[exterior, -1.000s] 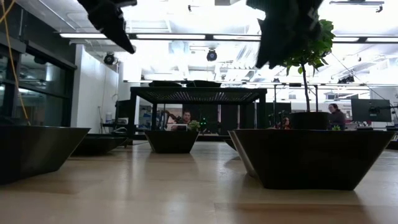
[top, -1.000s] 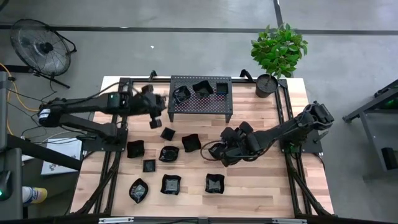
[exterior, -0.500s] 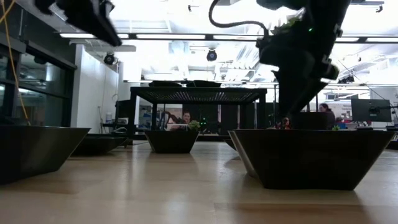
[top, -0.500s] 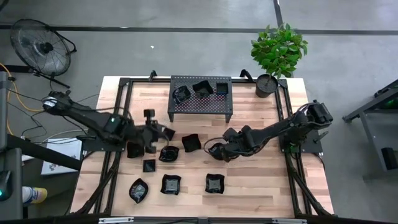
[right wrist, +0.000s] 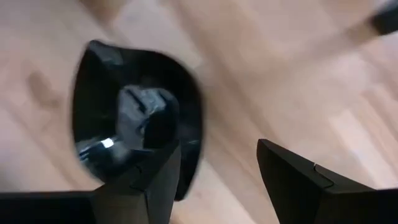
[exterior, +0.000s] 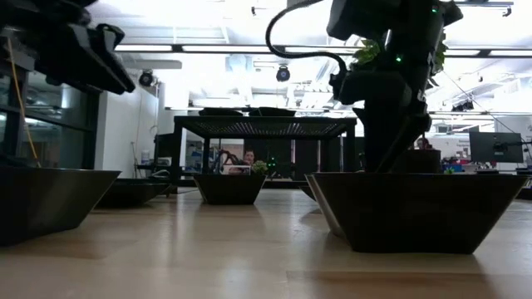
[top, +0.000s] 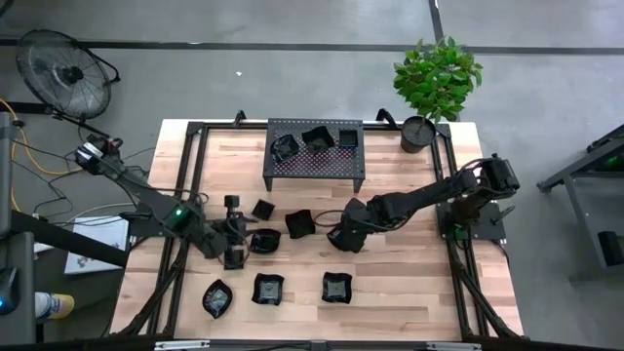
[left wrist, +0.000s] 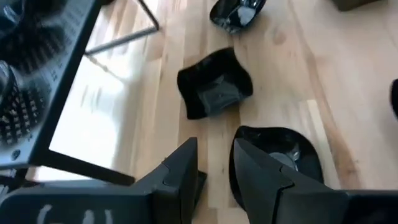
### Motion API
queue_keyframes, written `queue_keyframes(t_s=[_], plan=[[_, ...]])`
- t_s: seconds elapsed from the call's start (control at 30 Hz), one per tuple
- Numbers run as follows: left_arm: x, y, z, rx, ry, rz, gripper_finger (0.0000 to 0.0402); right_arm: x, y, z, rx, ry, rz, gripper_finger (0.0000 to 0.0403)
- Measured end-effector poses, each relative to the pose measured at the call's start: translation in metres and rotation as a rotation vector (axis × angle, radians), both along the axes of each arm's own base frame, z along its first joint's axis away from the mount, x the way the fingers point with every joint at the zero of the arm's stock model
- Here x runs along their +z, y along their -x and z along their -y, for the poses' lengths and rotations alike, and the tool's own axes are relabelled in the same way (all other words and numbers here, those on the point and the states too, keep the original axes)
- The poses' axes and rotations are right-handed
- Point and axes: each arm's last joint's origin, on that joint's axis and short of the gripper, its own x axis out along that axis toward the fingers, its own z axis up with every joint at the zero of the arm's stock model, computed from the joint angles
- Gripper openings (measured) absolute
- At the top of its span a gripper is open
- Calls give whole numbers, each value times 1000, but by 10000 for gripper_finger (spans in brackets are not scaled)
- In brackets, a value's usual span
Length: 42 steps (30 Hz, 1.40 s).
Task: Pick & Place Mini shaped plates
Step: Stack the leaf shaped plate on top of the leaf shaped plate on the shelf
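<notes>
Several mini shaped plates, small glossy black dishes, lie on the wooden table (top: pixel 409 283); three more sit on the black perforated rack (top: pixel 314 156). My left gripper (top: pixel 237 246) is open and well above the table's left middle. A round plate (left wrist: pixel 277 155) lies just beside one of its fingers, and a wavy square plate (left wrist: pixel 214 93) lies farther ahead. My right gripper (right wrist: pixel 214 180) is open and points steeply down over a plate (right wrist: pixel 134 121) near the table's middle. One finger stands over that plate's hollow and the other outside its rim.
Three plates (top: pixel 268 289) lie in a row near the front edge. A potted plant (top: pixel 434 83) stands at the far right corner beside the rack. A fan (top: pixel 63 73) stands on the floor off the table's far left corner. Black frame rails run along both table sides.
My left gripper has swung from beside the rack toward the table's near edge and come down over the left-middle plates. My right gripper has sunk toward the plate below it, moved slightly left and tipped steeper downward. No plate has moved.
</notes>
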Motion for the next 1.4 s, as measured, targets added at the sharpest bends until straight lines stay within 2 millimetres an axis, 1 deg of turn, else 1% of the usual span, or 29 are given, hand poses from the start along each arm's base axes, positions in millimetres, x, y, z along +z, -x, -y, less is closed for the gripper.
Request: queue_keyframes(t_s=[0.37, 0.5, 0.63, 0.8, 1.2, 1.3, 1.4], plan=[[5, 16, 29, -130, -7, 84, 101, 0, -1, 0, 56, -28, -2, 208], [7, 22, 37, -134, -38, 132, 101, 0, -1, 0, 74, -48, -6, 208], [7, 24, 37, -119, -66, 147, 101, 0, -1, -1, 84, -65, -9, 208], [6, 24, 39, -162, -16, 121, 101, 0, -1, -1, 98, -70, -10, 208], [6, 25, 39, -171, -15, 109, 101, -4, -4, 2, 123, -85, -10, 208], [6, 25, 39, -171, -14, 109, 101, -8, -5, 2, 126, -86, 2, 208], [6, 25, 39, -171, -14, 109, 101, -19, 0, 3, 113, -113, 9, 208]])
